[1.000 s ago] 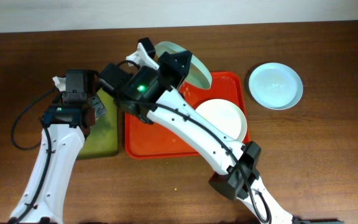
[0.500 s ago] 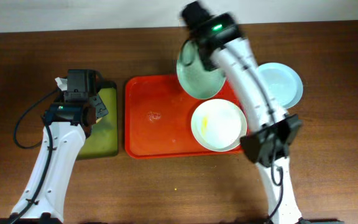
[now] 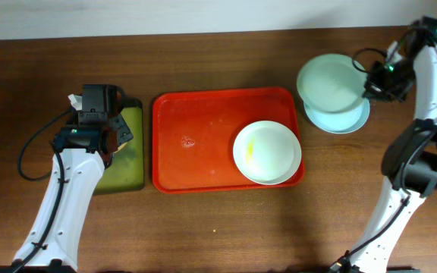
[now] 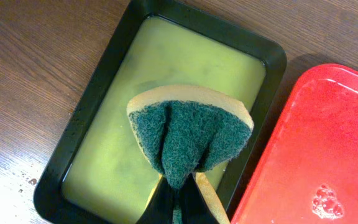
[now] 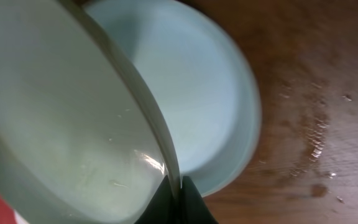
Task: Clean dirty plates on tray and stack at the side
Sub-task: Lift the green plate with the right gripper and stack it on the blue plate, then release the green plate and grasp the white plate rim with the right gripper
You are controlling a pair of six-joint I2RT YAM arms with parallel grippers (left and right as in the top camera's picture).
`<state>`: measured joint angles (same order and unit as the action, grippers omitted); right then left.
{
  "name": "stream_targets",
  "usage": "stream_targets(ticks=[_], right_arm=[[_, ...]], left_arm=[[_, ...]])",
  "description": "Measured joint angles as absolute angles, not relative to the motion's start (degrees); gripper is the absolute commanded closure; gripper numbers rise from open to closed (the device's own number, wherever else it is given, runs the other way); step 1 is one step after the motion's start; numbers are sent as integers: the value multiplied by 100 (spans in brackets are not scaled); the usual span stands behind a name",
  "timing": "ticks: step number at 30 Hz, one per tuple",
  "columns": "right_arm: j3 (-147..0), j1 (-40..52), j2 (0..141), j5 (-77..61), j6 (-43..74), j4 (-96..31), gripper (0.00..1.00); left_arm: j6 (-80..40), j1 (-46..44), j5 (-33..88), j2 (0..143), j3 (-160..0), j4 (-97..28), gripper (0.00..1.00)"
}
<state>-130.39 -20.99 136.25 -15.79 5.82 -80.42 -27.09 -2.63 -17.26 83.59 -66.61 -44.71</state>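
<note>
Swung right off the red tray (image 3: 196,114), the right claw (image 5: 179,198) pinches a mint plate (image 3: 326,82) above the second mint plate (image 3: 343,123). The white plate (image 3: 267,152) lies on the tray, and the left claw (image 4: 174,199) clamps a sponge (image 4: 188,130).

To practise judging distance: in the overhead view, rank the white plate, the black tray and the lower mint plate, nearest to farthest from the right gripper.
1. Lower mint plate, close under the right gripper.
2. White plate, right end of the red tray.
3. Black tray, far left.
</note>
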Motion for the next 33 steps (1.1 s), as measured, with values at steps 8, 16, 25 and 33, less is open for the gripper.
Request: stream_targets(ticks=[8, 16, 25, 33], right_arm=[[-11843, -2539, 13625, -1627, 578, -7303, 65], [-11834, -2231, 13472, -1708, 591, -7905, 16], [-11900, -429, 11813, -1678, -139, -8779, 1], [-10145, 683, 11959, -1168, -333, -7793, 42]], left_arm=[[-2709, -263, -1649, 8359, -6657, -4407, 100], [-2709, -263, -1599, 8359, -6657, -4394, 100], [-2709, -263, -1584, 8370, -6657, -4397, 100], [-2709, -263, -1579, 8757, -6657, -4401, 100]])
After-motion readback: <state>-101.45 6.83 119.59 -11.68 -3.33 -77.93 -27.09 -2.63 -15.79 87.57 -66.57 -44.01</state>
